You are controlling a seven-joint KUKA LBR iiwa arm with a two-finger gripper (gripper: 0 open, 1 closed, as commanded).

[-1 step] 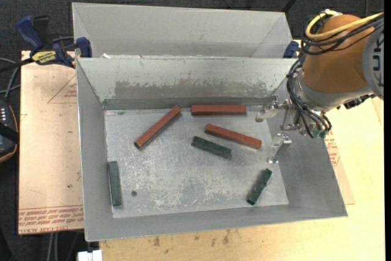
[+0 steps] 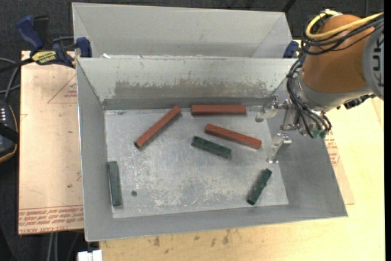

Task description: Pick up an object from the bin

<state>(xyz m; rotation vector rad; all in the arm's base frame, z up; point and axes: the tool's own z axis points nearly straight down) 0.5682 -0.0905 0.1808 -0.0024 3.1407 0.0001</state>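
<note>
Grey sheet metal, dull and scuffed with pale scratches, forms the bin (image 2: 183, 192), a flat floor between sloping walls. The claw (image 2: 270, 133) hangs low over the right side of that floor, beneath the arm's rounded orange cover (image 2: 333, 52) and a knot of cables (image 2: 308, 122). Its two thin, silvery fingers (image 2: 276, 153) stand spread wide, one towards the back wall and the other towards the front. Between them there is only bare floor, so the claw holds nothing. Whether the tips touch the metal I cannot tell.

Six slim, straight, square-edged bars lie singly on the floor, none touching another. Three are matt red-brown and three are a dark, dull green.

Nearest the claw is the middle red-brown bar (image 2: 233, 136). It lies slantwise, with its right end just beside the claw. The front green bar (image 2: 259, 186) lies tilted near the front right corner, close in front of the nearer finger. The back red-brown bar (image 2: 218, 110) runs along the foot of the back wall, its right end near the farther finger.

The middle green bar (image 2: 211, 147) lies just beside the middle red-brown bar on its front left, at nearly the same slant. The left red-brown bar (image 2: 157, 127) lies on a steep diagonal, well apart from the claw. The left green bar (image 2: 113, 183) lies by the left wall, pointing front to back, farthest of all from the claw.
</note>
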